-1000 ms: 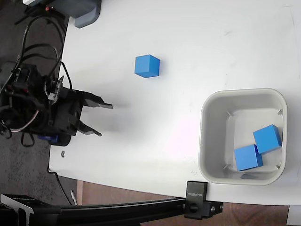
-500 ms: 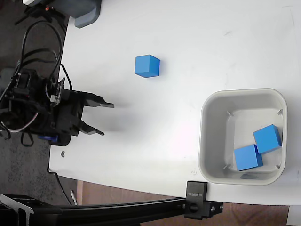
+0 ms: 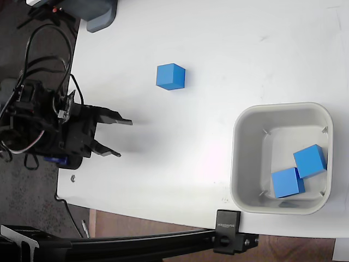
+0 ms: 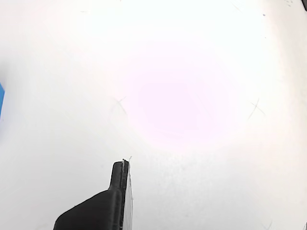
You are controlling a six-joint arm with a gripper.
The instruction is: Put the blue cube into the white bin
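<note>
A blue cube (image 3: 170, 76) rests alone on the white table, up and to the right of my gripper (image 3: 125, 138). The gripper hangs over the table's left edge in the fixed view, open, with nothing between its two black fingers. The white bin (image 3: 240, 164) stands at the lower right and holds two more blue cubes (image 3: 288, 182) (image 3: 310, 161). In the wrist view one black finger (image 4: 118, 178) shows at the bottom over bare table, and a blue sliver (image 4: 1, 98) of the cube sits at the left edge.
A grey device (image 3: 100, 15) stands at the table's top left corner. A black clamp and rail (image 3: 228, 231) run along the table's bottom edge. Cables (image 3: 41, 49) loop off the table behind the arm.
The gripper has edged slightly to the right over the table edge; in the last half second it barely moved. The cubes and the bin have stayed where they were.
</note>
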